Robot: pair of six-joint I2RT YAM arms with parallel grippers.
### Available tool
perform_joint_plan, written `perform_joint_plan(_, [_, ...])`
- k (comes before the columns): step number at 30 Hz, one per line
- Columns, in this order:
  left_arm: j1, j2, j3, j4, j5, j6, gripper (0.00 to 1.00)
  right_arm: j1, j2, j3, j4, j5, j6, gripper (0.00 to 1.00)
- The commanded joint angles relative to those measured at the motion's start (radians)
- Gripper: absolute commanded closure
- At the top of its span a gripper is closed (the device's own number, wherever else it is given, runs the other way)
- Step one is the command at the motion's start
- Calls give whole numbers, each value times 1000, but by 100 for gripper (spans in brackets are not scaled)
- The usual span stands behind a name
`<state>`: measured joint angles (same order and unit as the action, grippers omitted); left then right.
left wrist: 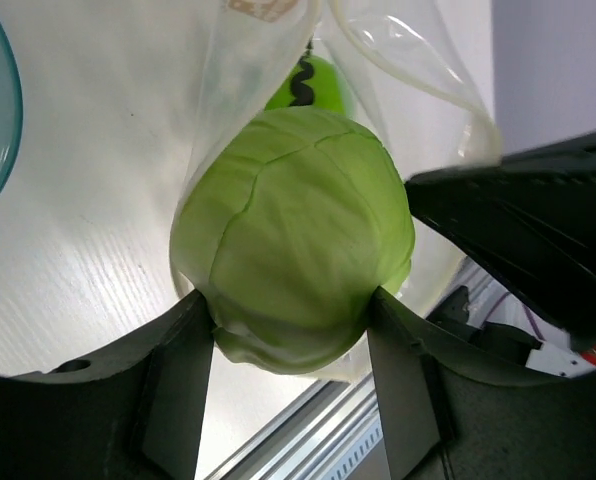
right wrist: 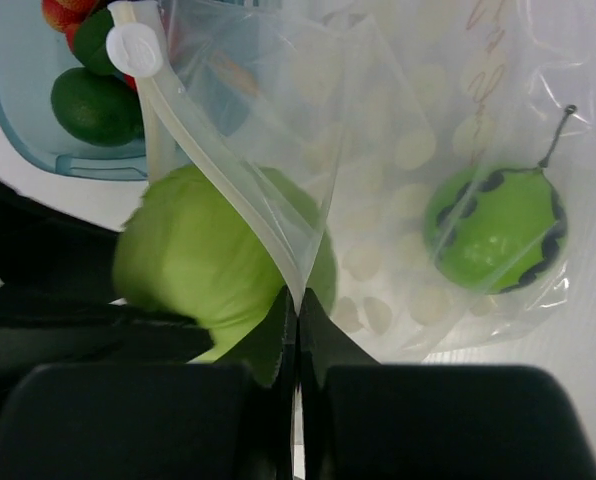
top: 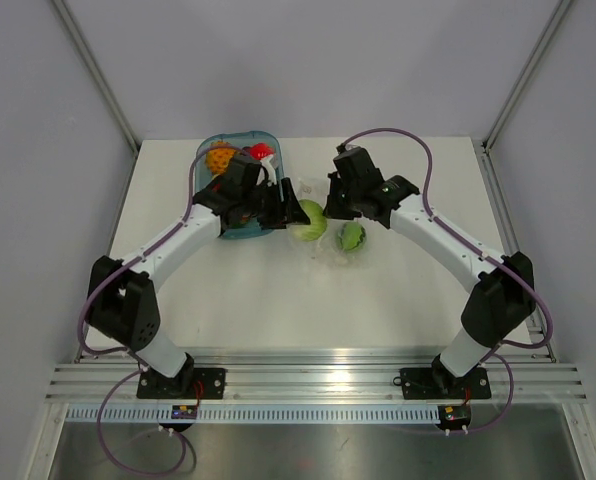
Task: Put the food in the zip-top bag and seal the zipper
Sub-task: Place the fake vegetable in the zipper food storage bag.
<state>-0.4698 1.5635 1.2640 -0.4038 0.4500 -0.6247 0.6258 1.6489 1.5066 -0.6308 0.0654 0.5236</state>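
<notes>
pale green cabbage (left wrist: 293,240) between fingers (left wrist: 178,385) of the left hand (left wrist: 290,302)

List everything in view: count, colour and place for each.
cabbage: one, pale green, at the bag's mouth, between the left gripper's fingers
watermelon: one, green with dark streaks, inside the bag
zip-top bag: one, clear, on the table right of the tray
zipper tab: one, white, at the end of the bag's mouth strip
orange bumpy fruit: one, orange, in the tray
strawberry: one, red, in the tray
dark green fruit: one, in the tray
tray: one, translucent blue, far left of the table
table: one, white
left gripper: shut on the cabbage
right gripper: pinching the bag's mouth strip
</notes>
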Motion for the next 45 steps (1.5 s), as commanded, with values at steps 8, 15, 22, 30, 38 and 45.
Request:
perform_joint_plan(8, [-119, 138, 225, -130, -204, 72, 35, 12, -66, 15, 92, -139, 38, 100])
perform_joint_plan(15, [-125, 6, 224, -214, -180, 129, 5, 12, -63, 7, 71, -88, 24, 100])
perform_joint_plan(22, [-124, -175, 236, -323, -110, 220, 3, 12, -34, 14, 77, -72, 24, 100])
perform_joint_plan(30, [42, -206, 218, -336, -109, 221, 15, 11, -43, -9, 83, -72, 27, 100])
perform_joint_plan(38, [146, 38, 414, -380, -473, 287, 14, 11, -78, -25, 65, -27, 12, 100])
perform_joint_plan(45, [192, 308, 593, -379, -655, 263, 18, 12, -81, -22, 63, -41, 7, 100])
